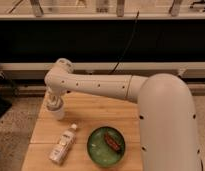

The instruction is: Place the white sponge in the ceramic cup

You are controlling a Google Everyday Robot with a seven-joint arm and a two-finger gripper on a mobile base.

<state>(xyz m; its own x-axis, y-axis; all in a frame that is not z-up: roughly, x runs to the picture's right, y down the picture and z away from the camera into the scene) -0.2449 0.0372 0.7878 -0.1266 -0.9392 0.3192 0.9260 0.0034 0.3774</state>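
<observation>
Jaws of the gripper (54, 102) are hidden, so I cannot tell their state. It sits right over the ceramic cup (57, 113). 1 bottle (63, 144) lies near the cup.

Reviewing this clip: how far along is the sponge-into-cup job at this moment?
Late stage, apparently. The gripper is directly over the ceramic cup at the table's back-left. The white sponge isn't visible, so release can't be confirmed. Remaining: confirm the drop and withdraw.
</observation>
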